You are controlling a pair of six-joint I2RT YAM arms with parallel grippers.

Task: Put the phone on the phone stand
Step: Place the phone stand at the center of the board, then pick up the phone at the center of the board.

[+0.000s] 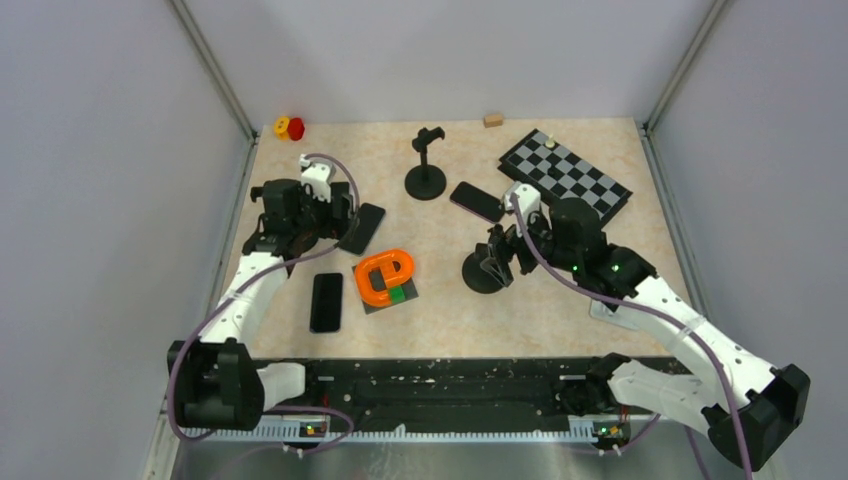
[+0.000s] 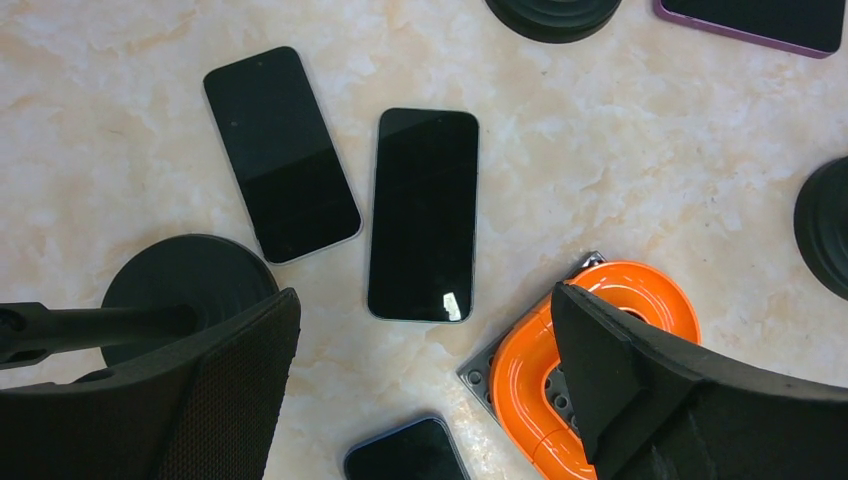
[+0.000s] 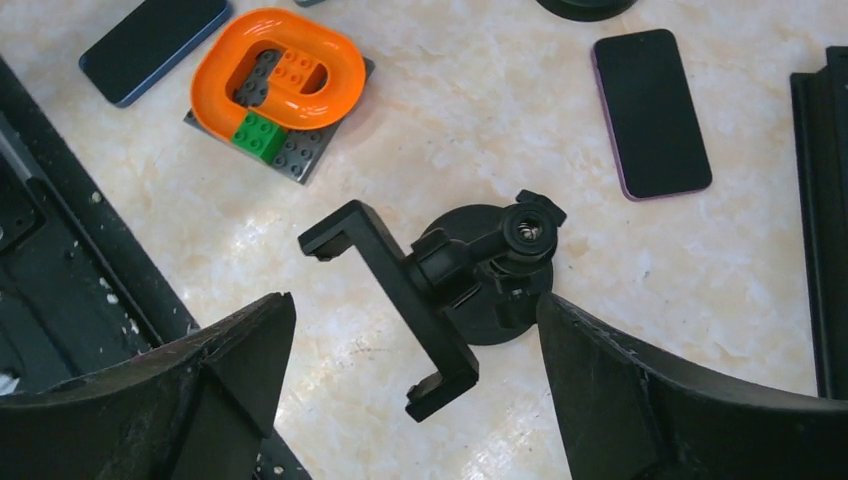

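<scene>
The counter (image 1: 600,300) is a beige, marble-patterned sheet inside a booth of plain pale walls with metal posts at the back corners. On it are a checkerboard (image 1: 565,175), a small wooden block (image 1: 492,120) and a red-and-yellow piece (image 1: 290,127) along the far edge, and an orange ring (image 1: 386,279) on a grey studded plate near the middle. The phone (image 2: 424,213) lies flat and screen up, just ahead of the gap in the left end effector (image 2: 425,385). A second phone (image 2: 281,152) lies close beside it and a purple-edged phone (image 3: 650,112) lies well apart. The left end effector is spread wide and holds nothing; its fingers (image 2: 230,390) hang above the counter. The phone stand (image 3: 470,270) sits upright on its round black base directly below the right end effector (image 3: 420,390), its clamp bracket tilted over toward the near-left. That end effector is also spread wide and empty, with its fingers (image 3: 640,390) on either side of the stand and clear of it. A second stand (image 1: 427,165) is farther back. The left arm reaches up the left side with its wrist turned down. The right arm stretches diagonally from the near right corner toward the centre, its wrist also pointing down.
</scene>
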